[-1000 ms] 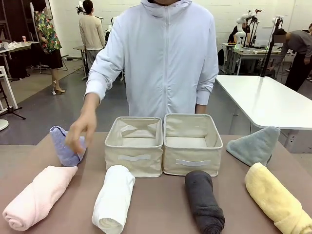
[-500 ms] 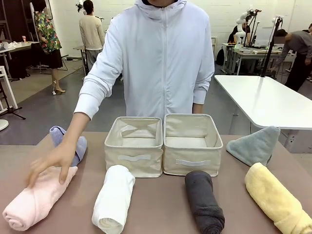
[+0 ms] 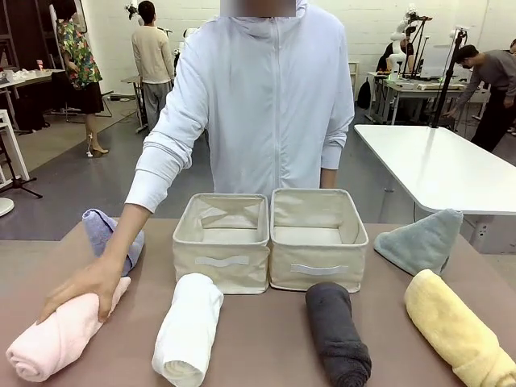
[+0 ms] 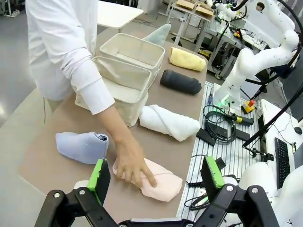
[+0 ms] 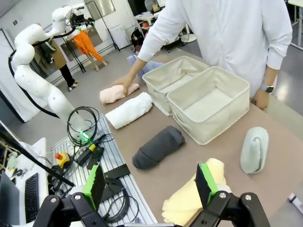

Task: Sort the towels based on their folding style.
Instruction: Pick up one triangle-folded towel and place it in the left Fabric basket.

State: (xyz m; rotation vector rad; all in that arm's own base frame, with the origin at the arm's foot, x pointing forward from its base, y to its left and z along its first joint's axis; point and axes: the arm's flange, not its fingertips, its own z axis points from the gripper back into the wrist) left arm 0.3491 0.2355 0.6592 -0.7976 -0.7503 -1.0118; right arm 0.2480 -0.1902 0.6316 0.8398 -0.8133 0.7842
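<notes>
Left gripper [image 4: 156, 172] hangs over the near edge of the table [image 4: 42, 163], fingers [image 4: 100, 174] spread wide and empty. Right gripper [image 5: 150, 182] is just as wide. Beyond, the person's hand [image 3: 81, 288] lies palm-down on the pink towel [image 3: 48, 343], arm outstretched past the light blue towel [image 3: 101, 234].

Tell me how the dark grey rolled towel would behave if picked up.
The dark grey towel looks like soft terry, so it would likely squash and sag when pinched. Nothing visibly ties the roll, so it may unroll. Pushed sideways, the cylinder could roll.
</notes>
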